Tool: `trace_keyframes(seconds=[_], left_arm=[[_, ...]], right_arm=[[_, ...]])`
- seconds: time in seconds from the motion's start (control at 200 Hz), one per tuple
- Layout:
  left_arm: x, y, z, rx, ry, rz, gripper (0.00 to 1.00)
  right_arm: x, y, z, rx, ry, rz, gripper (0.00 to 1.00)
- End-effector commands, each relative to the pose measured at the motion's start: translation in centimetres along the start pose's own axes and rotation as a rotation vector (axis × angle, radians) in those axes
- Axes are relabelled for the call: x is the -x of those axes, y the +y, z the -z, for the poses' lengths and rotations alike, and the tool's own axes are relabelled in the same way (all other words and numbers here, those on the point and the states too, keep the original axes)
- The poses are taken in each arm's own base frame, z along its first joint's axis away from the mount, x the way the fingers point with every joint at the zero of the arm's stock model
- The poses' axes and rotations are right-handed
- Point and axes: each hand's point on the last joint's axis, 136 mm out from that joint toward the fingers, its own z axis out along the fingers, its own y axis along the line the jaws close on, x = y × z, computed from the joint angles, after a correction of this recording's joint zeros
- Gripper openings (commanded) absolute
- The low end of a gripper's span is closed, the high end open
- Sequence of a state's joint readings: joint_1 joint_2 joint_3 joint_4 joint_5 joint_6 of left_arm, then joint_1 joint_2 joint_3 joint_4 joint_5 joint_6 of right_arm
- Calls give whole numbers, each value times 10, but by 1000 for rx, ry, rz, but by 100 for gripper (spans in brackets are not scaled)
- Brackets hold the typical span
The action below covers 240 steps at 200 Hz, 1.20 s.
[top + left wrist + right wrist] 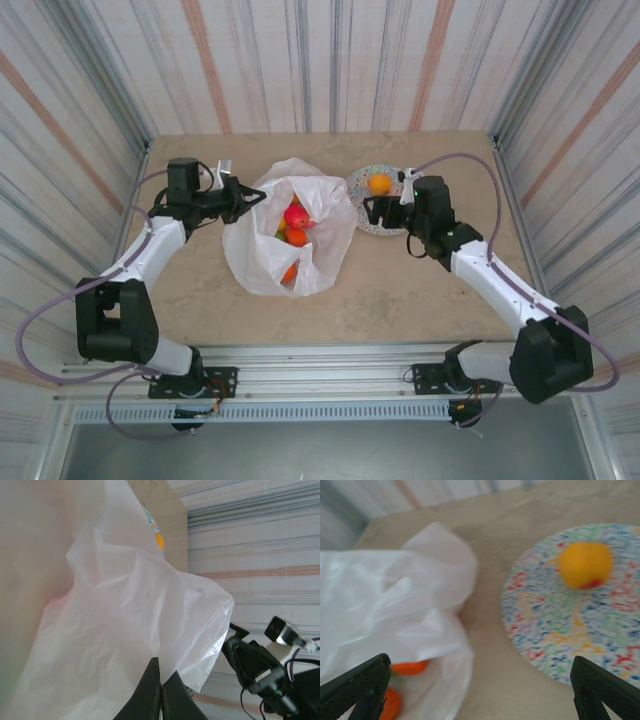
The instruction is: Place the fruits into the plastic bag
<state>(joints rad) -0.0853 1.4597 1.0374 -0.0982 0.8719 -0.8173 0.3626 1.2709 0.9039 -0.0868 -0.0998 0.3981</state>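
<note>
- White plastic bag (335, 245) is lying mid-table, red and orange fruits (295, 225) sitting inside.
- Left gripper (250, 197) is pinching the bag's rim, fingers together on the film, propping the mouth open.
- Right gripper (372, 210) is hovering beside the speckled plate (362, 228), jaws wide apart, empty.
- Yellow-orange fruit (585, 564) is waiting on that plate; the grab is needing jaws centred across its middle, closing gently so nothing is rolling off.
</note>
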Motion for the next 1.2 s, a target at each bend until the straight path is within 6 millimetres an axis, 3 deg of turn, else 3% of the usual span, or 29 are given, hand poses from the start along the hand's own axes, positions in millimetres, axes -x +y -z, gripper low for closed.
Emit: trace_keyframes(seconds=[0.0, 0.376, 0.581, 0.922, 1.197], left_arm=[[-3, -2, -1, -21, 14, -1, 0], [-2, -4, 0, -30, 15, 0, 0], [-3, -3, 0, -31, 16, 1, 0], [-2, -2, 0, -30, 15, 6, 0], [-2, -3, 0, -31, 14, 4, 0]], right_arm=[[10, -45, -16, -181, 10, -107, 95], [7, -89, -108, -292, 150, -152, 94], [-7, -106, -153, -371, 295, -87, 94], [-15, -115, -187, -383, 357, -59, 94], [-18, -114, -204, -356, 395, -54, 86]])
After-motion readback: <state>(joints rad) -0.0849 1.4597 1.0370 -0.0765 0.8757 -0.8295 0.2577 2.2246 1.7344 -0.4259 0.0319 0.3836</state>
